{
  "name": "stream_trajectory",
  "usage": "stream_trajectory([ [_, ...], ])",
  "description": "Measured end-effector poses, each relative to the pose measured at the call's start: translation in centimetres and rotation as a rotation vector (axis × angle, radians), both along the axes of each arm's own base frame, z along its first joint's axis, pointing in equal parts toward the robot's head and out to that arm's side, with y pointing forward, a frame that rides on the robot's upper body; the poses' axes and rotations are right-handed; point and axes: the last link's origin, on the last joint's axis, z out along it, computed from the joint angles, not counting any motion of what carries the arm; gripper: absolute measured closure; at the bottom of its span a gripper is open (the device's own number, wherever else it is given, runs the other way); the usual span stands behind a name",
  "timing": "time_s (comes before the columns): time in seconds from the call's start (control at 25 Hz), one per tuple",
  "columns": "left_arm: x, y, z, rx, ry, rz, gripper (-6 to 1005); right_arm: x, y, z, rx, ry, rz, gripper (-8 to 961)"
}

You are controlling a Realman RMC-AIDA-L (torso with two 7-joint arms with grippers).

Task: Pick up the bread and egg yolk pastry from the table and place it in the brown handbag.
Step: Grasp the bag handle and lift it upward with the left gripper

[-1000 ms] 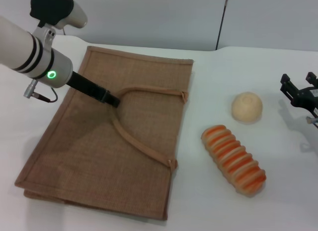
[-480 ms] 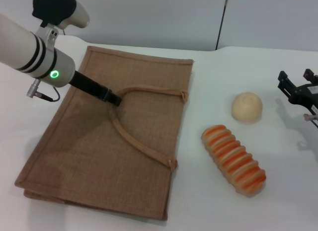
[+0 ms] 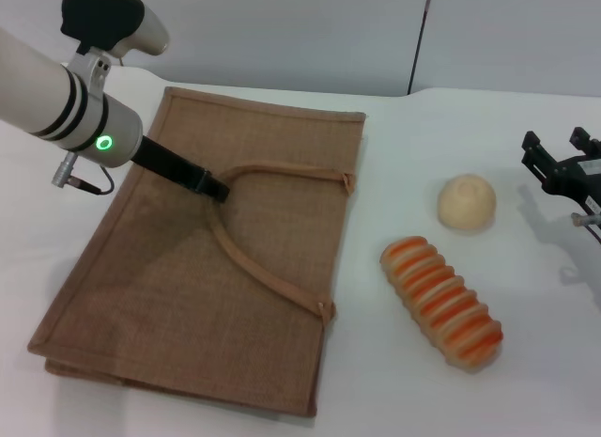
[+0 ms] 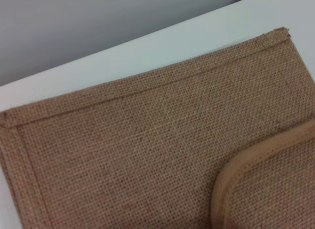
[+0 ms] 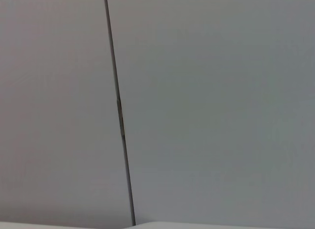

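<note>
**Left pincer on bag handle, food on tabletop**

Brown handbag [image 3: 202, 268] lies flat, left half of the frame. Left pincer [image 3: 211, 189] is pressed together on the handle [image 3: 254, 268] near its upper bend. Bread [image 3: 441, 302] sits lower right on the white tabletop [image 3: 394, 390], just clear of the bag edge. Egg yolk pastry [image 3: 467, 203] is just above it, apart. Right pincer [image 3: 559, 160] at right edge, fingers spread, holding nothing.
</note>
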Motion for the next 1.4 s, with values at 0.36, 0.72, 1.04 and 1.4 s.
stream_trajectory([
  [0.36,-0.1,0.1,-0.2,-0.001,0.005,0.006,557,-0.4,0.0,-0.3,-0.022,0.002,0.016,231],
  [0.72,-0.1,0.3,-0.6,0.018,0.018,-0.008,575,-0.5,0.1,-0.3,-0.035,0.014,0.024,232],
  [1.04,0.0,0.5,-1.2,0.035,0.025,-0.024,650,-0.5,0.1,-0.3,-0.037,0.011,0.026,232],
  [1.4,0.3,0.5,-2.0,0.047,0.023,-0.042,659,-0.6,0.1,-0.4,-0.044,0.007,0.032,232],
])
